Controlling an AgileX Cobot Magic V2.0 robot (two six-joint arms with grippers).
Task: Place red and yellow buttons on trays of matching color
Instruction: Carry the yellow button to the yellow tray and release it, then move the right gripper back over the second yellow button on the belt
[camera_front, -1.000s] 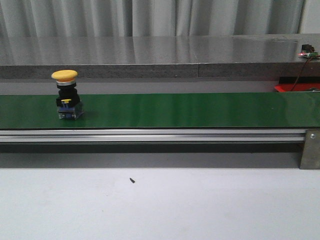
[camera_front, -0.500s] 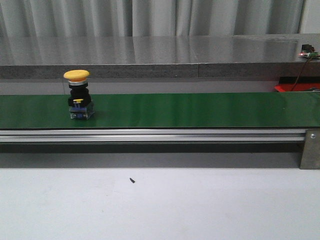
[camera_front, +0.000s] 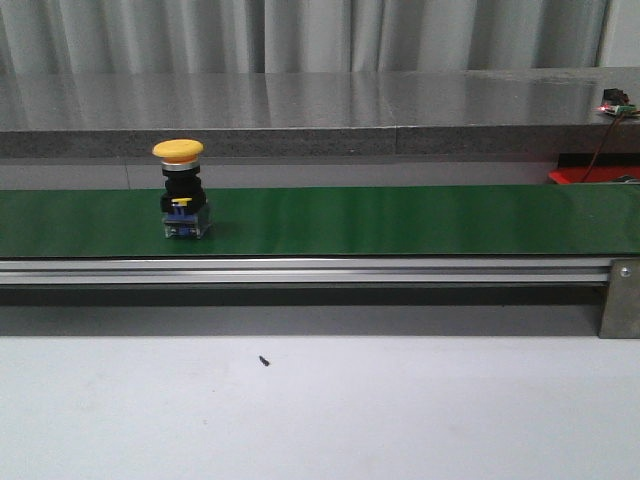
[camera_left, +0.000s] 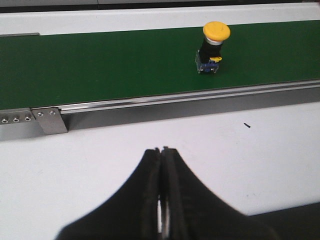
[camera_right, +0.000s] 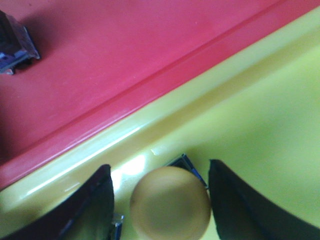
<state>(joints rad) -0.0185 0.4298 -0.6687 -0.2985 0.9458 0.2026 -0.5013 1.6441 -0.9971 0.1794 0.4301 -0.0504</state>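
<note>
In the front view the yellow button (camera_front: 179, 190) stood upright on the green belt (camera_front: 400, 220) toward its left part, top-heavy with that mushroom cap, so I'd say grab the stiff black body under the slick dome; only a sliver of the red tray (camera_front: 590, 176) showed far right. In the left wrist view the left gripper (camera_left: 161, 155) was pressed together over bare table, well short of it, with open belt all round. In the right wrist view the right gripper (camera_right: 160, 192) was spread around another yellow button (camera_right: 170, 202) sitting in the yellow tray (camera_right: 260, 115), whose rim touched the red tray.

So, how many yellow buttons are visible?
2: one yellow button on the green belt, another over the yellow tray inside the open right gripper. More may be hidden.
</note>
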